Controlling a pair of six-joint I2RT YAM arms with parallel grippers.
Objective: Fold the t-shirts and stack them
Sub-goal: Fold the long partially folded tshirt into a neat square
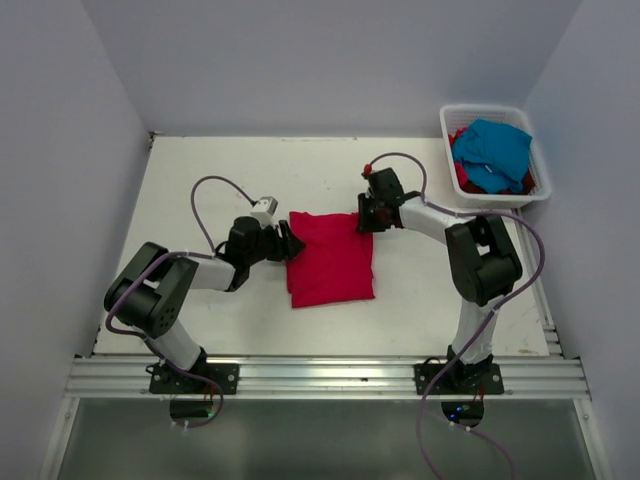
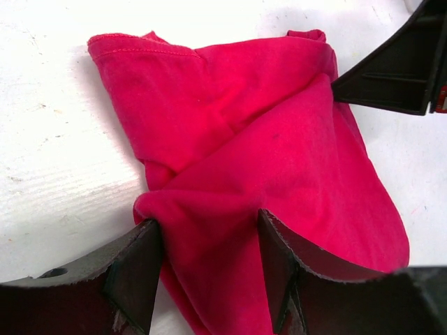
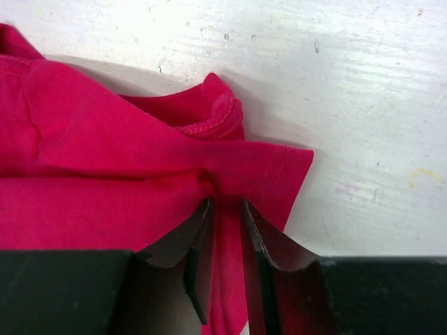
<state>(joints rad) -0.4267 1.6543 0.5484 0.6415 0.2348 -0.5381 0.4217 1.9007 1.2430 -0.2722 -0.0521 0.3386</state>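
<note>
A crimson t-shirt (image 1: 330, 258) lies folded into a rough rectangle in the middle of the table. My left gripper (image 1: 290, 243) is at its left edge, and in the left wrist view this gripper (image 2: 207, 222) stands open astride a thick fold of the red cloth (image 2: 265, 125). My right gripper (image 1: 362, 222) is at the shirt's far right corner. In the right wrist view it (image 3: 226, 204) is open by a narrow gap, with a strip of the shirt (image 3: 105, 160) lying between the fingers. A turquoise t-shirt (image 1: 492, 150) lies on more red cloth (image 1: 462, 178) in the basket.
The white slatted basket (image 1: 490, 107) stands at the far right corner of the table. Grey walls close in the table on the left, back and right. A metal rail (image 1: 320, 375) with both arm bases runs along the near edge.
</note>
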